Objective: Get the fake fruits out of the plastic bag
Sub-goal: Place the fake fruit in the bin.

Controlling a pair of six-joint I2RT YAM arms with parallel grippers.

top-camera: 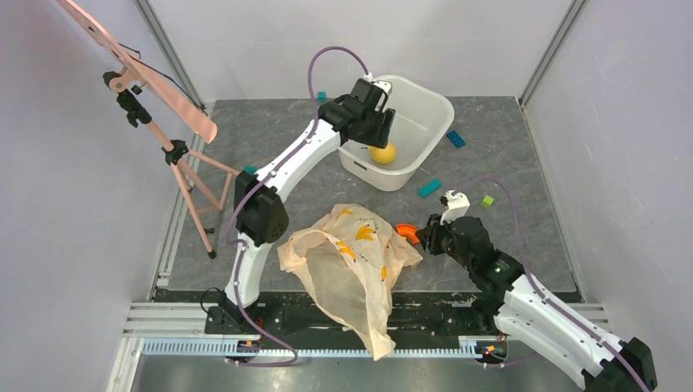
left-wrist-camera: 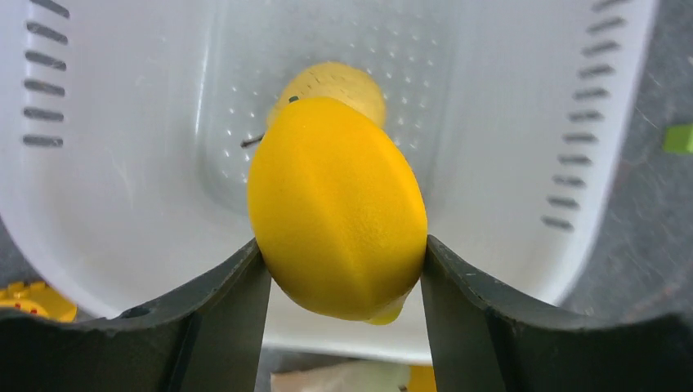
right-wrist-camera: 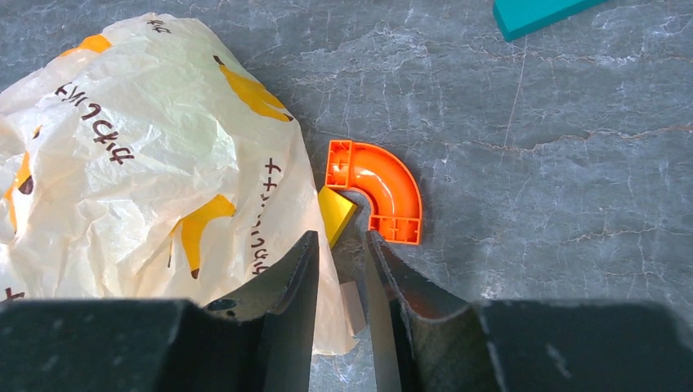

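**So: left arm's got a fruit over the tub, right one's parked by the bag**

Your left gripper is clamped on a yellow fruit, one finger on each side of it, hanging above the white tub. A second yellow fruit lies on the tub's floor right below it.

Your right gripper sits low over the counter with only a narrow gap between its jaws, and I can't see anything pinched in there. Its left finger is right at the edge of the plastic bag. An orange curved piece and a little yellow wedge lie just ahead of the tips. The bag lies crumpled between the arms, its tail drooping over the counter's near edge.
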